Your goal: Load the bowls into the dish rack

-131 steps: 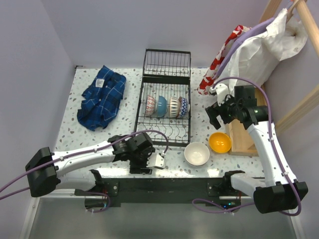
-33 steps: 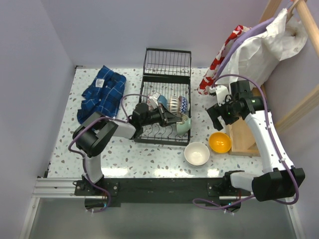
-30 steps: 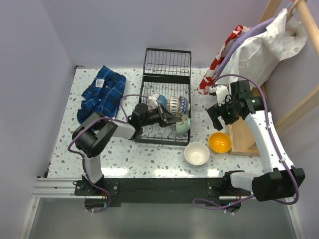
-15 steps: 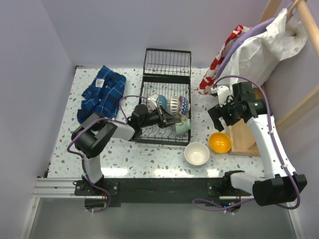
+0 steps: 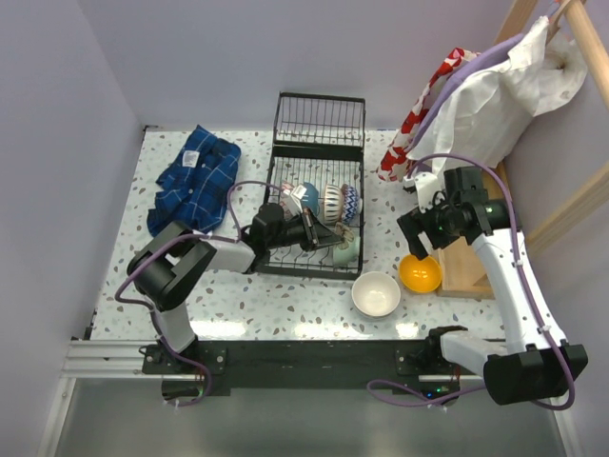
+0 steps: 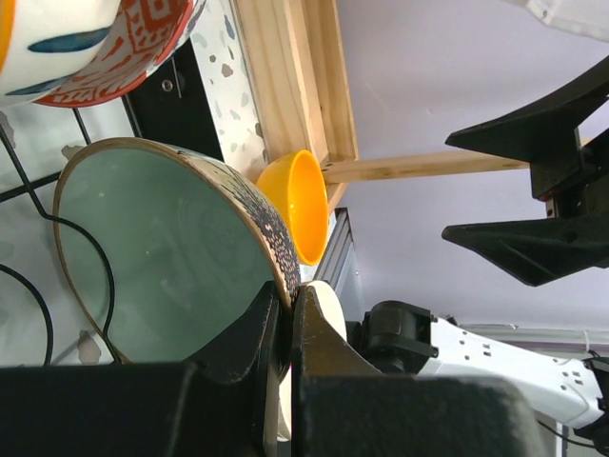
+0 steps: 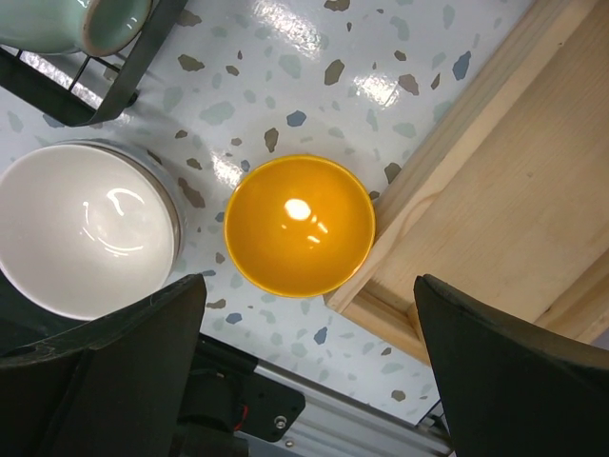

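A speckled white worktop [image 5: 238, 295] is seen. A blue checked cloth [image 5: 195, 186] is laid at the far left. A black dish rack [image 5: 320, 124] is set in the middle. A white bowl [image 5: 376, 293], an orange bowl [image 5: 420, 272] and a wooden tray [image 5: 466, 267] are placed near right.

Open: speckled white tabletop [image 5: 257, 305] near of black wire dish rack [image 5: 320, 119], left of white round bowl [image 5: 376, 294].
Rack: middle row filled by patterned bowls [image 5: 329, 202]; near rows crossed by left arm [image 5: 224, 252]; pale green bowl [image 5: 344, 251] at near right corner.
Right: yellow bowl [image 5: 420, 272] just beside wooden tray [image 5: 463, 271].
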Robot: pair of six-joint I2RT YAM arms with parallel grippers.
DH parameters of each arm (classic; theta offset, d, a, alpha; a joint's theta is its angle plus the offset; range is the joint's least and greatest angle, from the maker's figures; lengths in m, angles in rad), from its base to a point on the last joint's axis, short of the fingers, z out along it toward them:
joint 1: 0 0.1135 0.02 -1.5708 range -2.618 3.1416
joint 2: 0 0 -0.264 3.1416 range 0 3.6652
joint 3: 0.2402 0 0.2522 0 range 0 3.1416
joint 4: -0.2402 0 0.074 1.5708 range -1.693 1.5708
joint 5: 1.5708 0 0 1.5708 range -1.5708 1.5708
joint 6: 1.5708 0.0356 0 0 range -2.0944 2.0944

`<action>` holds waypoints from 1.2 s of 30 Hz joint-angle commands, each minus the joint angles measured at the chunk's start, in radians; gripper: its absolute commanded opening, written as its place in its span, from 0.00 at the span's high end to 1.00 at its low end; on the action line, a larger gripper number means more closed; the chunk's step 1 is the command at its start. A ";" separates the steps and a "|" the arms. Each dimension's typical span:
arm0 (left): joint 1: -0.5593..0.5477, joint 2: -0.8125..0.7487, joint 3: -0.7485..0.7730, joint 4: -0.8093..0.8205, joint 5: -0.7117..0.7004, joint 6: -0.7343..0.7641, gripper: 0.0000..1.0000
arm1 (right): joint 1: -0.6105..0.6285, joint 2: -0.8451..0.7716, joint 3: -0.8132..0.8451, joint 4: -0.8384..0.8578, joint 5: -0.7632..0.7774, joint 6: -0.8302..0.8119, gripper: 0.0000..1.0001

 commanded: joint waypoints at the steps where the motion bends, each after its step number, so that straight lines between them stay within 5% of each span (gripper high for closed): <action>1: 0.003 -0.044 -0.006 -0.069 0.003 0.083 1.00 | -0.001 -0.012 0.005 0.024 -0.005 0.013 0.05; 23: -0.011 0.061 0.155 -0.171 -0.006 0.144 1.00 | -0.002 -0.077 -0.056 0.042 0.003 0.010 0.05; 36: -0.020 0.032 0.143 -0.126 -0.038 0.000 0.67 | -0.001 -0.084 -0.065 0.048 0.006 0.019 0.05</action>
